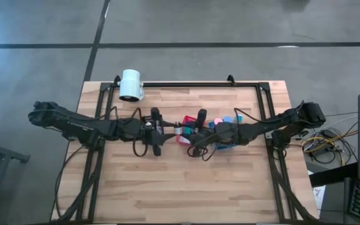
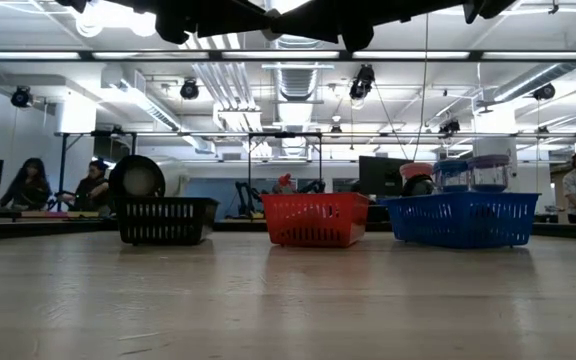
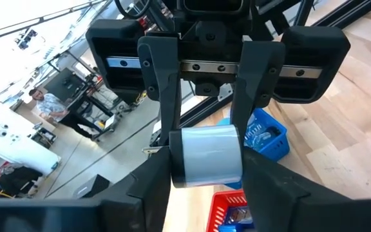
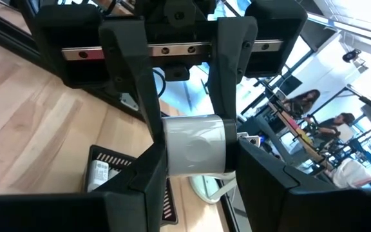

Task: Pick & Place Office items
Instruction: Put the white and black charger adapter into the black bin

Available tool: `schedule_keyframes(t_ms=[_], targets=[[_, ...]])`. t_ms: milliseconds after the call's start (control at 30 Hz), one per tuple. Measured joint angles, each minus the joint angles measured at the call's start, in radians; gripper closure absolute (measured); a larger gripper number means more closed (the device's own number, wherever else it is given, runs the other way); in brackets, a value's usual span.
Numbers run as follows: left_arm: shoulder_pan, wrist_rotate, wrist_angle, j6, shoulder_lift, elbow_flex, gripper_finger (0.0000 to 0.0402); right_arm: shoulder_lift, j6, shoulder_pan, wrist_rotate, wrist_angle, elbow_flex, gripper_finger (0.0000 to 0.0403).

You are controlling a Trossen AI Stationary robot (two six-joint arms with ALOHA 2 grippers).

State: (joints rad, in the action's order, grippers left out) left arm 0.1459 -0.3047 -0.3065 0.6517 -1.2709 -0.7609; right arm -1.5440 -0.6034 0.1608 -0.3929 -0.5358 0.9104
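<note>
Overhead, strip lights (image 2: 298, 55) glow above the pale wooden table (image 2: 288, 300).

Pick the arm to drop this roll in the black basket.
Left. The left gripper and right gripper both clasp the roll; the black basket lies on the left's side.

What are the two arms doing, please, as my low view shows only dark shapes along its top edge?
Observer: They meet above mid-table, with the left gripper and the right gripper facing each other.
Operator: Is anything held between them?
Observer: Yes, a white roll; the right gripper's fingers clamp its sides.
Operator: And the left one?
Observer: Its fingers press on the same roll too.
</note>
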Motion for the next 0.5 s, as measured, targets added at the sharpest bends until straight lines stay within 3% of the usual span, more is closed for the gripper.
schedule_keyframes(t_ms=[133,500], targets=[[-0.001,0.001,-0.002,-0.001,0.000,0.000,0.0251,0.000,-0.002,0.000,-0.003,0.000,0.000,0.0259],[-0.001,-0.002,-0.006,-0.004,0.000,0.000,0.0251,0.000,0.026,0.000,-0.002,-0.002,0.000,0.0222]])
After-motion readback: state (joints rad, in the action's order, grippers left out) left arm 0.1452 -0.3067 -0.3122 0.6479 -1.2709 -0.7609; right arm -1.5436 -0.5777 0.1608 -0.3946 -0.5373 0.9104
